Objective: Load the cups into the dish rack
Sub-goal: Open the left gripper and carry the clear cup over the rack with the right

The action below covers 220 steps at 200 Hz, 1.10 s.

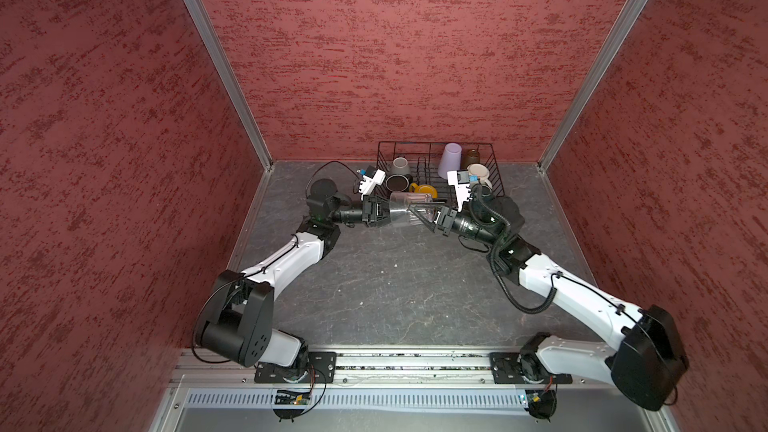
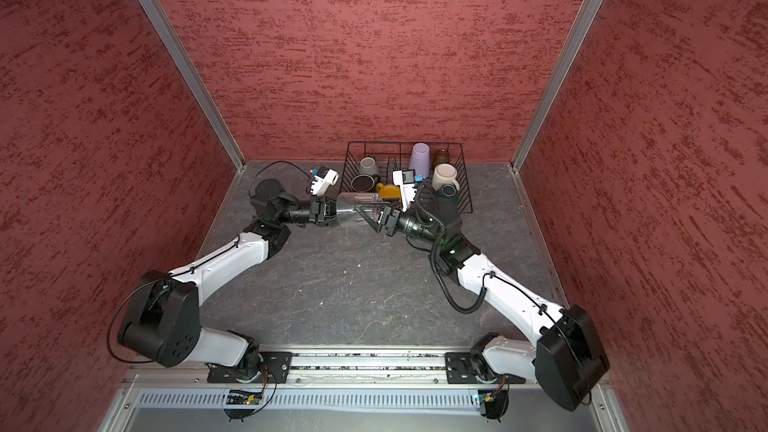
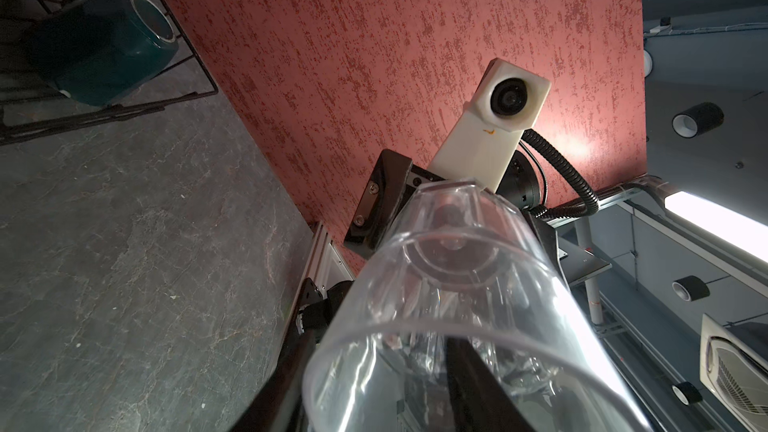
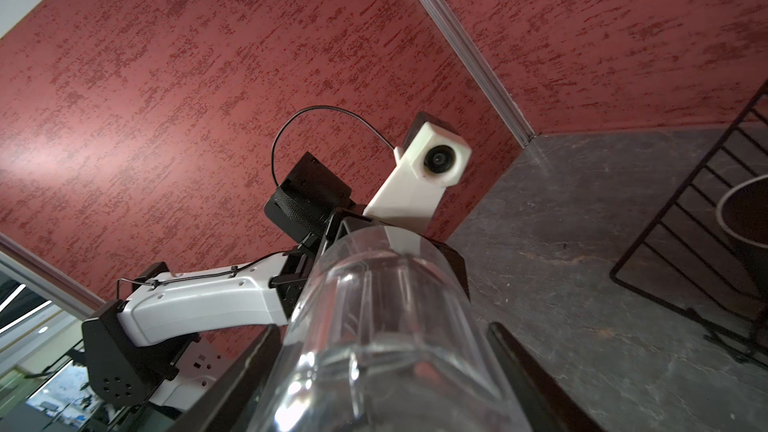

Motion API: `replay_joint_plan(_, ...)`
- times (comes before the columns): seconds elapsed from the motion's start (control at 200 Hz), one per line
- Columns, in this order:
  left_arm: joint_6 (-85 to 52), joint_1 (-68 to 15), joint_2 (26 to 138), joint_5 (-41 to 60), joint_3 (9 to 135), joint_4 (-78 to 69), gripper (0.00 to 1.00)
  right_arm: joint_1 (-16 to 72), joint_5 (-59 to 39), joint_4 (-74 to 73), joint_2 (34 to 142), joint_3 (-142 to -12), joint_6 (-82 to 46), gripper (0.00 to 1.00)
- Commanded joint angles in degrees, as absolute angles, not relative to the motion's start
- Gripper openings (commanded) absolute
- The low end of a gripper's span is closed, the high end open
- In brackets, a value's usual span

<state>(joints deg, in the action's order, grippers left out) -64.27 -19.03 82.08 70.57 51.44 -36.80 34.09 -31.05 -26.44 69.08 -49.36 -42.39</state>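
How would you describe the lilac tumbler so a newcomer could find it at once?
Find the black wire dish rack against the back wall. Along its far side, right of centre, stands the lilac tumbler, next to an amber glass. It is the only pale purple piece, handleless and taller than its neighbours.

1. From above, the cell is bright and evenly lit; the grey table (image 1: 395,284) carries only faint, soft shadows in both top views.
2. The metal wall posts (image 1: 216,56) splay outward toward the edges, as a wide lens bends them.
3. In the left wrist view a ceiling strip light (image 3: 715,218) blows out white, and a hot patch glows on the red wall (image 3: 582,143).
4. Close to both wrist lenses, the clear glass (image 3: 436,305) is blurred and streaked with white glints.
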Motion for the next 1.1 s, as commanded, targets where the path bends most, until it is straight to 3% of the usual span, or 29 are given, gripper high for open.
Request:
replay_joint_plan(0.0,-59.4,-18.6,79.7,70.0,53.0,-32.4,0.62,34.2,-25.6,-23.3,64.6,-52.8,-39.8,0.17)
replay_joint_plan(0.145,-56.2,-17.1,77.6,68.7,52.6,-27.9,0.82,34.2,-19.9,-15.9,59.6,-54.0,-36.8,0.15)
replay_joint_plan(0.326,-49.2,-12.3,71.4,64.5,52.1,-17.8,1.00,34.1,-6.6,4.6,55.7,-60.8,-32.5,0.15)
replay_joint_plan(0.586,-34.3,-1.8,57.4,50.0,52.9,0.0,1.00,33.9,2.9,21.8,58.0,-69.9,-27.0,0.15)
replay_joint_plan(0.797,-14.1,-0.7,47.1,30.8,57.5,16.2,1.00,33.2,9.7,33.8,66.5,-81.9,-20.6,0.13)
replay_joint_plan(0.947,-9.9,-0.9,43.6,20.4,55.5,17.5,1.00,30.2,10.6,39.5,74.8,-91.2,-16.4,0.13)
replay_joint_plan(1.097,-10.4,-0.9,42.0,19.5,52.1,15.9,1.00,25.2,9.0,42.3,83.8,-99.3,-13.2,0.12)
